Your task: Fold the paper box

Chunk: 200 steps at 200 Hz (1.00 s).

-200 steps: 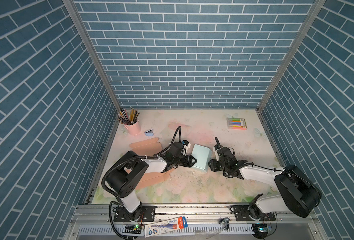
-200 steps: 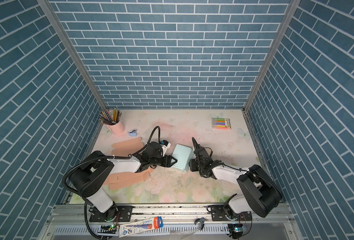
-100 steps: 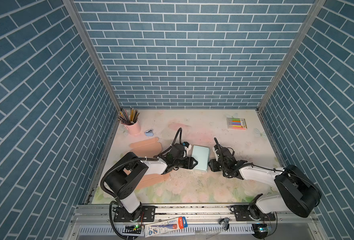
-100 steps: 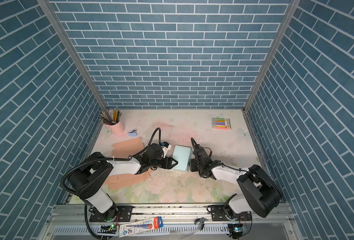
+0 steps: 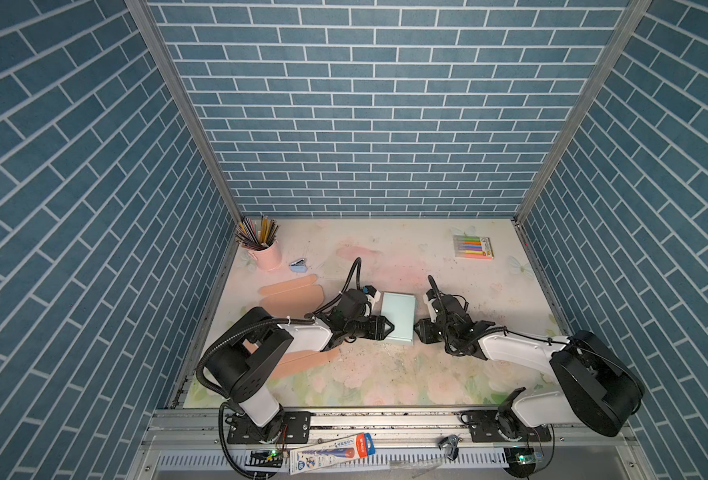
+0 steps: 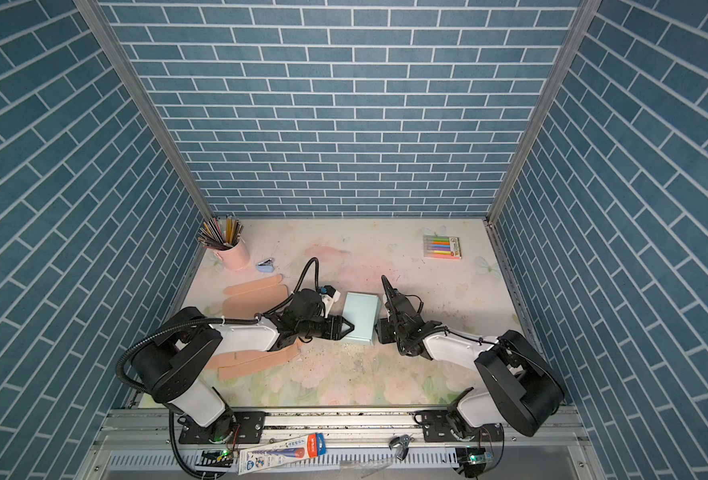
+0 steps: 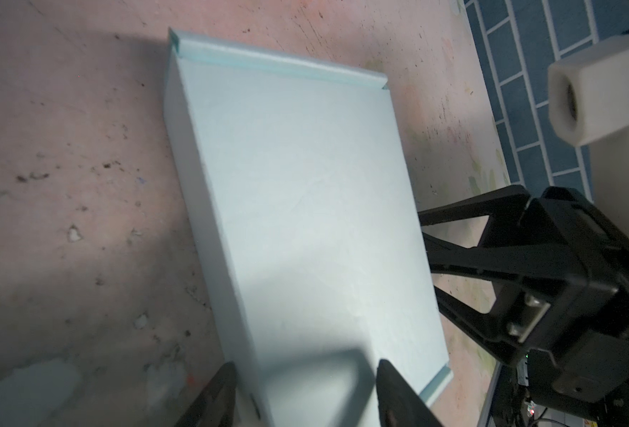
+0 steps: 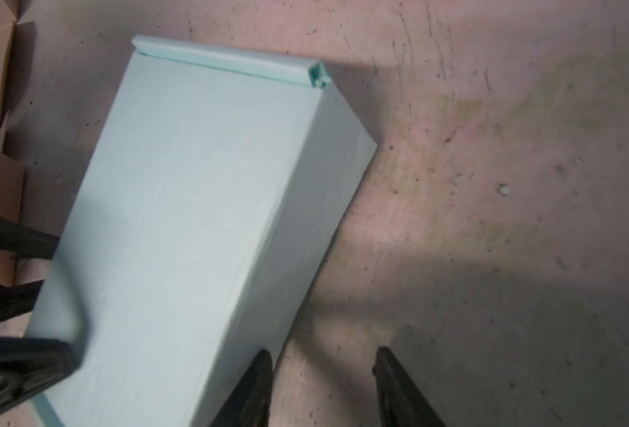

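Note:
The paper box (image 5: 398, 318) (image 6: 360, 318) is pale blue, closed, and lies flat mid-table, with a folded lip along its far edge (image 7: 279, 64) (image 8: 231, 61). My left gripper (image 5: 387, 328) (image 7: 305, 377) is open at the box's near left corner. One of its fingers (image 7: 220, 395) is beside the side wall and the other is over the lid. My right gripper (image 5: 418, 330) (image 8: 324, 373) is open at the near right corner. One of its fingers (image 8: 259, 384) is against the box's side wall, and only bare table lies between the jaws.
Flat peach cardboard sheets (image 5: 292, 293) (image 5: 302, 359) lie left of the box, partly under the left arm. A pink cup of pencils (image 5: 262, 253) and a blue stapler (image 5: 299, 264) stand back left, a marker pack (image 5: 472, 247) back right. Brick walls enclose three sides.
The box looks slightly narrower and squarer than a second ago. Both grippers have stayed at its near corners with their openings unchanged.

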Each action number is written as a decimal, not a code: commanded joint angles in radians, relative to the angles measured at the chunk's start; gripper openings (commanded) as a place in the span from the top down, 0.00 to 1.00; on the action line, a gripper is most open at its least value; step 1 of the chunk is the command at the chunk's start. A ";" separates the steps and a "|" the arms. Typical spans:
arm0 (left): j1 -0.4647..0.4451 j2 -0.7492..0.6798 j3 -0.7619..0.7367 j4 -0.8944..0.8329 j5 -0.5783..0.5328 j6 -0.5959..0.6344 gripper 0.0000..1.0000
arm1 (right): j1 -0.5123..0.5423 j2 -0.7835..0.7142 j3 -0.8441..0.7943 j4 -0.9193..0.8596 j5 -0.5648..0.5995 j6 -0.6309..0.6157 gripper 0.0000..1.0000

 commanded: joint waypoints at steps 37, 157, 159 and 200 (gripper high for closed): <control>-0.063 -0.039 -0.023 0.138 0.148 -0.027 0.39 | 0.025 -0.031 0.005 0.062 -0.080 0.000 0.52; 0.097 -0.072 -0.049 0.053 0.120 0.042 0.32 | -0.157 0.015 0.022 0.002 -0.106 -0.028 0.53; 0.098 -0.071 -0.046 0.053 0.119 0.043 0.32 | -0.160 0.020 0.026 0.002 -0.104 -0.029 0.53; 0.108 -0.017 0.029 0.053 0.120 0.054 0.32 | -0.172 0.125 0.111 0.014 -0.096 -0.064 0.54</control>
